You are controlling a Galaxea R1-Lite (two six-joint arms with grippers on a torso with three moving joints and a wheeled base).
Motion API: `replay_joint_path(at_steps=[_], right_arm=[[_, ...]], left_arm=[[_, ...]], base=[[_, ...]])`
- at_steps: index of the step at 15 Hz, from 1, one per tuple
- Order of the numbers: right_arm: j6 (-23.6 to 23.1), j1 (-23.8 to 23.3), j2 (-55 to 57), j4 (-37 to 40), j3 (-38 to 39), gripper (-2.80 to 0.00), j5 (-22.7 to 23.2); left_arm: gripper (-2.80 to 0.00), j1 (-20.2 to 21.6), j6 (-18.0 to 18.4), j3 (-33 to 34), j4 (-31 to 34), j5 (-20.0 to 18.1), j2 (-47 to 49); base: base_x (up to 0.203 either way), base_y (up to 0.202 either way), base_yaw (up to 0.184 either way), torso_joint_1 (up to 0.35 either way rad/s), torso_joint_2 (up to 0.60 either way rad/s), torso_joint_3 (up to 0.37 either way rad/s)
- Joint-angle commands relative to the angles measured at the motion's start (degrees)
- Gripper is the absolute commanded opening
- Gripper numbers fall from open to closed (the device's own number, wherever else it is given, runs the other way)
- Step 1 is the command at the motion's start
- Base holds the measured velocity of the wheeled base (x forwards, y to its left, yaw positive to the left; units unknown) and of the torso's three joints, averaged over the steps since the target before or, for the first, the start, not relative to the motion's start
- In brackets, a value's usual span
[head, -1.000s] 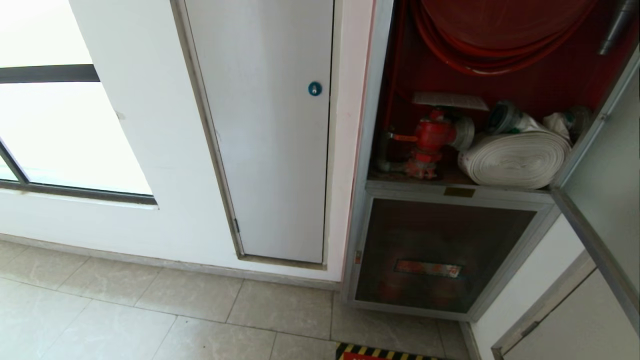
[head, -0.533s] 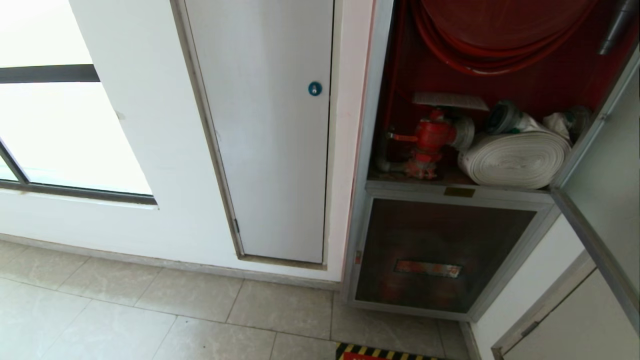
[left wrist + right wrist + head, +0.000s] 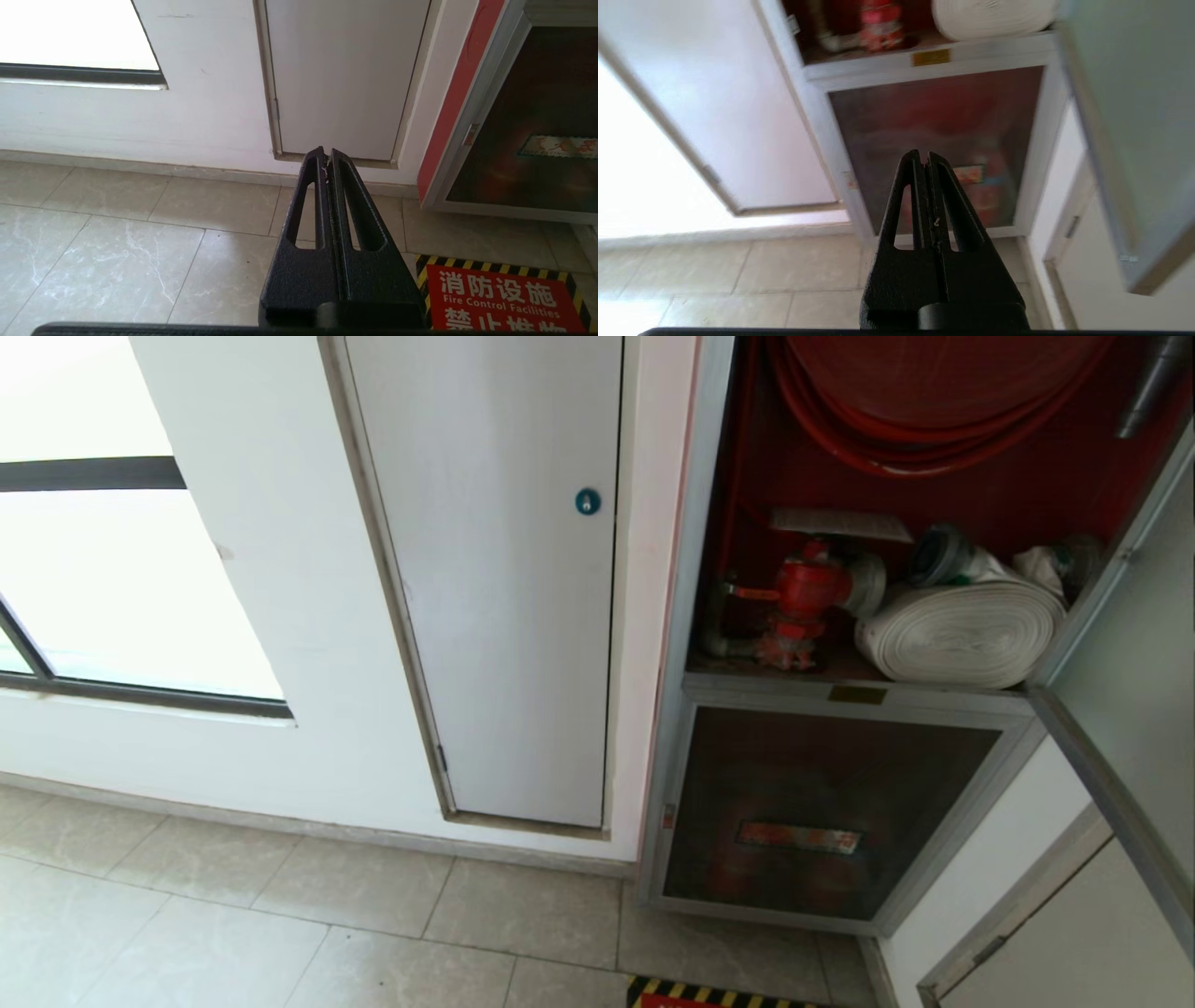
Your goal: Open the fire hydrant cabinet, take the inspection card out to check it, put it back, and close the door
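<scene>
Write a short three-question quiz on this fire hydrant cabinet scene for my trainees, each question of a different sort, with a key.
1. True or false: the door of the fire hydrant cabinet stands open.
2. Multiple choice: the inspection card lies (a) on the floor, (b) above the red valve, (c) in the right pincer.
3. Fill in: the white rolled hose lies to the ____ of the red valve in the head view.

Key
1. True; it swings out at the right, and the red interior shows.
2. b; the card rests inside, over the valve, and both the right pincer and the left pincer are shut on nothing.
3. right.
</scene>
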Motion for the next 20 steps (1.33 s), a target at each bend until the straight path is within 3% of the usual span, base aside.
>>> replay_joint_path(at_steps=[1, 4, 8, 11, 14, 20], right_arm=[[0.1, 0.0, 4.2, 0.4, -3.6, -2.8, -4.1], [0.1, -0.1, 9.0, 0.5, -6.6, -2.8, -12.9], [0.1, -0.5, 14.5, 0.0, -8.8, -2.8, -28.9], [0.0, -0.6, 16.0, -0.1, -11.0, -2.8, -37.0], [-0.1, -3.2, 17.5, -0.2, -11.8, -2.8, -40.5], [-2.6, -13.5, 18.9, -4.6, -14.3, -2.8, -40.6]], left_arm=[[-2.8, 0.0, 0.0, 0.0, 0.0, 0.0, 0.0], [-2.8, 0.0, 0.0, 0.0, 0.0, 0.0, 0.0], [-2.8, 0.0, 0.0, 0.0, 0.0, 0.0, 0.0], [-2.8, 0.0, 0.0, 0.0, 0.0, 0.0, 0.0], [-2.8, 0.0, 0.0, 0.0, 0.0, 0.0, 0.0], [-2.8, 0.0, 0.0, 0.0, 0.0, 0.0, 0.0]], base=[[0.0, 0.0, 0.0, 0.0, 0.0, 0.0], [0.0, 0.0, 0.0, 0.0, 0.0, 0.0], [0.0, 0.0, 0.0, 0.0, 0.0, 0.0], [0.0, 0.0, 0.0, 0.0, 0.0, 0.0], [0.0, 0.0, 0.0, 0.0, 0.0, 0.0], [0.0, 0.0, 0.0, 0.0, 0.0, 0.0]])
